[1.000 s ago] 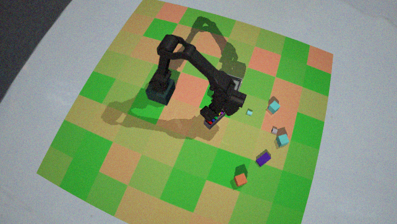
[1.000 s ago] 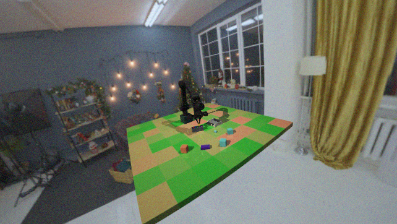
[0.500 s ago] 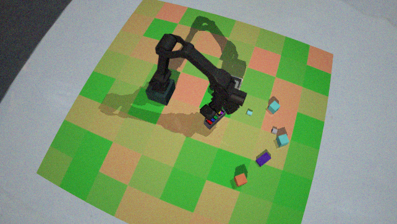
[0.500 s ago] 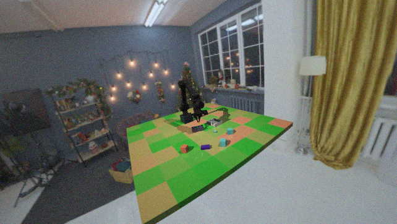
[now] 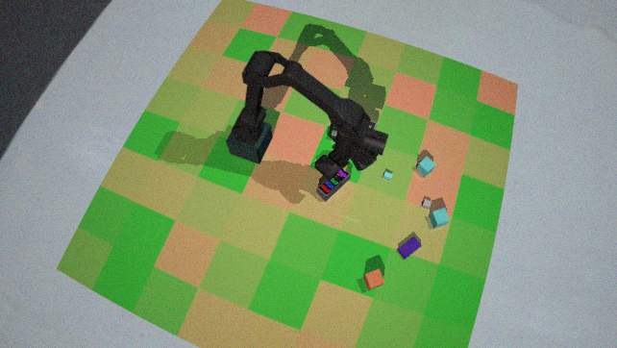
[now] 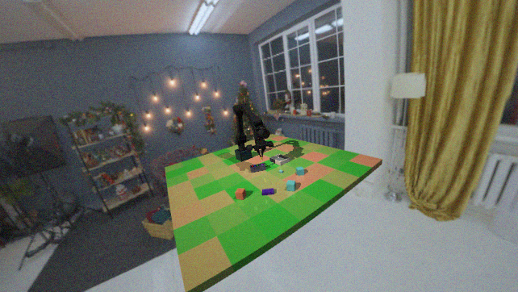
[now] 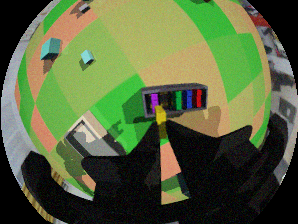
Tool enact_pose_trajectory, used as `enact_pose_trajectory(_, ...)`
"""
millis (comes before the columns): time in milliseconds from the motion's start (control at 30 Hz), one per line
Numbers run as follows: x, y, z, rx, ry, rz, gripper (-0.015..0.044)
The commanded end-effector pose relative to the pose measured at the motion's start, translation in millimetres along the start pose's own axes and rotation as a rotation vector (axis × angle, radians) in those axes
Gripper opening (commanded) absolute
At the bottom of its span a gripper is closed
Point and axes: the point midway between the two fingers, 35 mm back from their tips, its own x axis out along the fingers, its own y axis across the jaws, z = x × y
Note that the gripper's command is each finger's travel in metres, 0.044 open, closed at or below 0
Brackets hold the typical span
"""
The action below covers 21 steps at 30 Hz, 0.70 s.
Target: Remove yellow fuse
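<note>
Above the fuse block [image 7: 174, 100], small yellow fuse [image 7: 161, 116]

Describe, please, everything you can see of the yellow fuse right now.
The yellow fuse is a small, plain yellow piece, too small to show any detail. It is pinched at the tips of the closed gripper. In the wrist view it shows just below the fuse block, which looks farther off, with the purple, green, red and blue fuses seated in it. The fuse appears lifted out of the block; its tilt cannot be judged.

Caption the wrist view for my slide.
Gripper shut on the yellow fuse, lifted clear of the fuse block.
</note>
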Motion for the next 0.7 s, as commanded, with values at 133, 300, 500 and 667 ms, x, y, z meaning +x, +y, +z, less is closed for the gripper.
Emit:
enact_pose_trajectory(133,-1.4,41.1,-11.6,-0.002,-0.002,0.002,0.0)
enact_pose_trajectory(300,-1.6,66.9,-22.9,-0.002,-0.001,0.004,0.0)
enact_pose_trajectory(500,-1.8,97.0,-39.7,-0.002,0.001,0.006,0.0)
enact_pose_trajectory(667,-1.9,120.9,-56.4,-0.002,0.002,0.008,0.0)
